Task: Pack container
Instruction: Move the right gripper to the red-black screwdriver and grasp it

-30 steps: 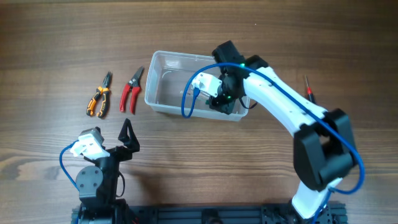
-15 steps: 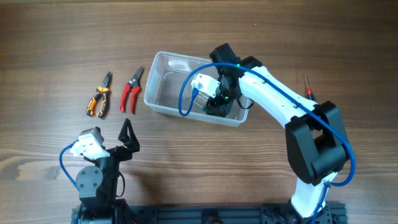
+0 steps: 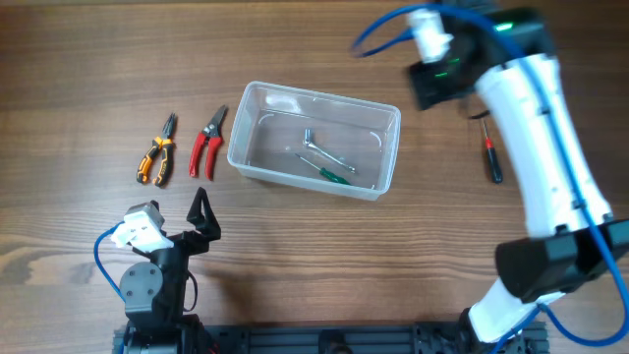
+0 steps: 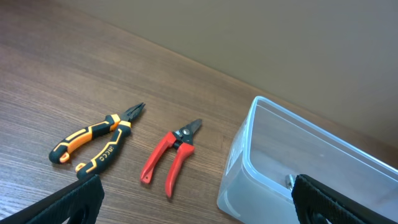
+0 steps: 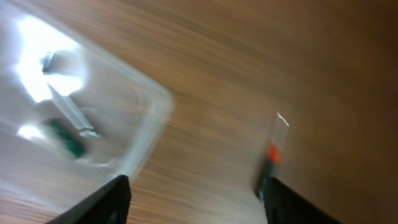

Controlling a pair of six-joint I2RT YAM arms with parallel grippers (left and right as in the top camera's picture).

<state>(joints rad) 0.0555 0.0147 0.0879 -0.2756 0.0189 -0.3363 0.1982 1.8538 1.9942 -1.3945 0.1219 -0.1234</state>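
The container, a clear plastic tub, stands mid-table. A silver L-shaped wrench and a green-handled screwdriver lie on its floor. My right gripper hangs open and empty, raised above the table between the tub's right end and a red-and-black screwdriver. That view is blurred. My left gripper rests open and empty at the front left, facing the pliers and cutters.
Orange-and-black pliers and red-handled cutters lie side by side left of the tub. The white right arm crosses the table's right side. The left arm's base sits at the front edge.
My right gripper opened inside the tub, then rose and swung out to the back right. The green screwdriver now lies in the tub. The left arm stayed still.
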